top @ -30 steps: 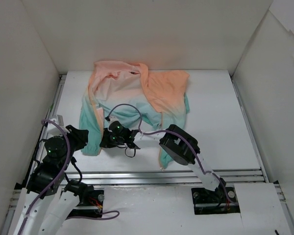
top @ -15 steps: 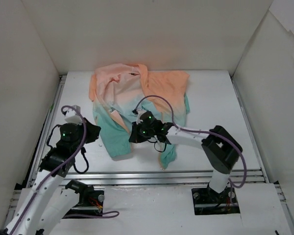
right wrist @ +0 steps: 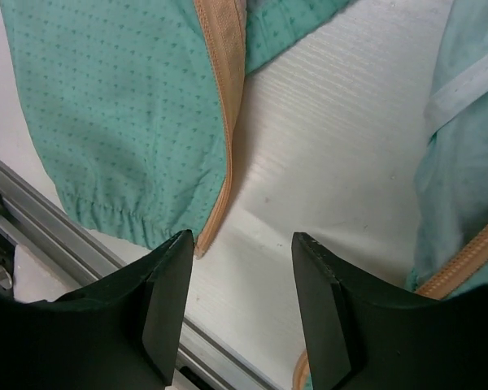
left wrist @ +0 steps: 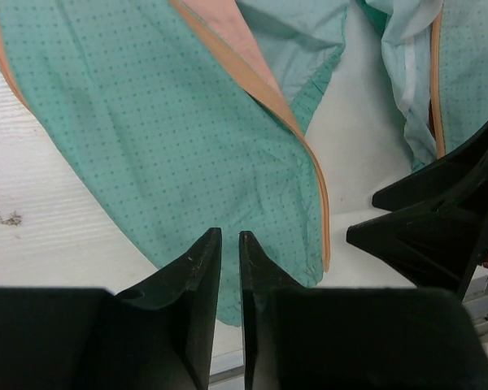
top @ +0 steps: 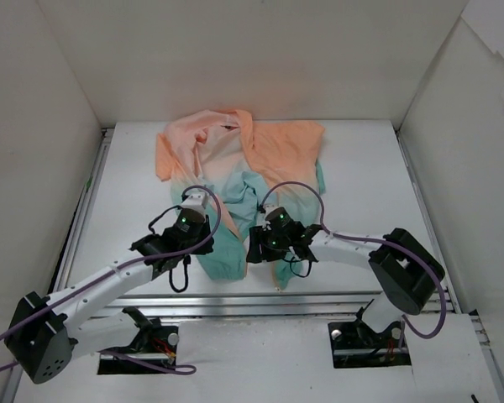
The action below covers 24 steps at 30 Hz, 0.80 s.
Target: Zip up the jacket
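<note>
The jacket [top: 269, 155] lies open on the table, peach-orange at the back and mint-teal toward me. Its left teal front panel [top: 223, 252] shows in the left wrist view [left wrist: 163, 146] with its orange zipper edge [left wrist: 309, 162] running down to the hem. My left gripper [top: 206, 243] is shut and empty just above this panel's hem [left wrist: 229, 234]. My right gripper [top: 256, 249] is open over bare table between the two front panels [right wrist: 242, 237]. Its left fingertip is beside the lower end of the left zipper edge [right wrist: 226, 106]. The right panel's orange edge [right wrist: 464, 260] lies at its right.
White walls [top: 34, 168] enclose the table on three sides. An aluminium rail [top: 319, 298] runs along the near edge, just below the jacket's hem. The right gripper's black body [left wrist: 439, 219] is close to the left gripper's right side.
The left arm has swung right from the table's left side to over the teal panel. The right gripper has moved right. The jacket's left teal part has shifted toward the middle.
</note>
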### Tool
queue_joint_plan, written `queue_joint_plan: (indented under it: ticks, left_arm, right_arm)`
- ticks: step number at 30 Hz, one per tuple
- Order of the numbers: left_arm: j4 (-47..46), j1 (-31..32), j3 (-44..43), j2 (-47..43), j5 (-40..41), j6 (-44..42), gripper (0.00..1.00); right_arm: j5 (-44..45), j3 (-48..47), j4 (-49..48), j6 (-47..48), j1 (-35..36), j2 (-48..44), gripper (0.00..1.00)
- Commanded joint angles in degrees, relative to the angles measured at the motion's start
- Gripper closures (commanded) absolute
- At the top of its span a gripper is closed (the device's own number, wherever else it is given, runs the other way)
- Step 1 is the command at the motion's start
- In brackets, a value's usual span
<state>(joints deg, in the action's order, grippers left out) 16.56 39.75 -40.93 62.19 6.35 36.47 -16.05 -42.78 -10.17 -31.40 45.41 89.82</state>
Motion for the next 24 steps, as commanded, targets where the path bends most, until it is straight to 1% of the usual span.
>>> queue_joint_plan:
  ticks: [1, 3, 7, 9, 10, 11, 13, 14, 15, 16, 17, 18, 19, 22, 24]
  left_arm:
    - [-3.1, 0.5, -2.1, -2.2, 4.5, -0.9, 0.88]
    - [-4.4, 0.5, 0.6, -3.5, 3.9, -0.6, 0.87]
    - [-5.3, 1.9, 2.0, -4.0, 1.1, -1.6, 0.83]
    - [-5.6, 3.0, 2.5, -3.9, 1.6, -3.4, 0.81]
    - [-6.0, 4.0, 2.8, -3.7, 1.6, -4.1, 0.78]
    - [-5.8, 4.5, 2.5, -3.6, 1.6, -4.7, 0.78]
    - [-5.2, 6.1, 2.1, -3.0, 2.2, -7.0, 0.76]
    - [-5.3, 8.2, 2.6, -3.2, 5.0, -7.2, 0.76]
    - [-5.7, 8.9, 3.1, -3.7, 6.4, -7.4, 0.75]
    - [-6.9, 9.6, 4.2, -3.8, 7.6, -7.9, 0.72]
    - [-7.5, 9.6, 4.6, -4.1, 7.6, -8.3, 0.7]
    - [-7.8, 9.6, 4.7, -4.0, 7.3, -8.6, 0.68]
    - [-7.9, 9.6, 4.7, -3.9, 6.0, -10.0, 0.67]
    - [-10.0, 11.7, 5.5, -2.8, 4.1, -13.0, 0.6]
    - [-11.0, 12.5, 5.3, -0.7, 3.1, -14.1, 0.58]
  right_arm:
    - [-1.2, 1.6, -8.2, -5.3, 0.6, -0.1, 0.51]
    - [-1.0, 3.1, -10.6, -7.5, 1.1, 0.8, 0.5]
    - [0.1, 3.8, -12.8, -8.9, 2.4, 2.7, 0.5]
    - [2.4, 2.2, -11.2, -7.8, 4.2, 3.4, 0.51]
    - [5.3, 1.7, -9.4, -7.5, 4.8, 4.0, 0.51]
    - [6.5, 0.9, -8.7, -7.1, 5.1, 4.0, 0.52]
    - [7.7, 0.9, -9.1, -7.1, 5.7, 4.5, 0.54]
    - [8.0, 1.3, -10.4, -7.2, 5.7, 4.7, 0.57]
    - [8.1, 1.4, -10.7, -7.4, 5.7, 4.9, 0.66]
    - [8.8, 1.2, -10.7, -7.4, 5.7, 5.4, 0.79]
    - [9.5, 1.1, -10.8, -7.6, 5.7, 5.4, 0.83]
    - [9.8, 1.1, -11.0, -7.5, 5.6, 5.2, 0.9]
    - [10.2, 1.0, -10.4, -7.4, 5.4, 4.8, 1.0]
    - [10.8, 2.2, -10.0, -5.9, 3.3, 1.2, 1.0]
    - [10.4, 2.2, -8.8, -4.2, 1.4, -1.5, 1.0]
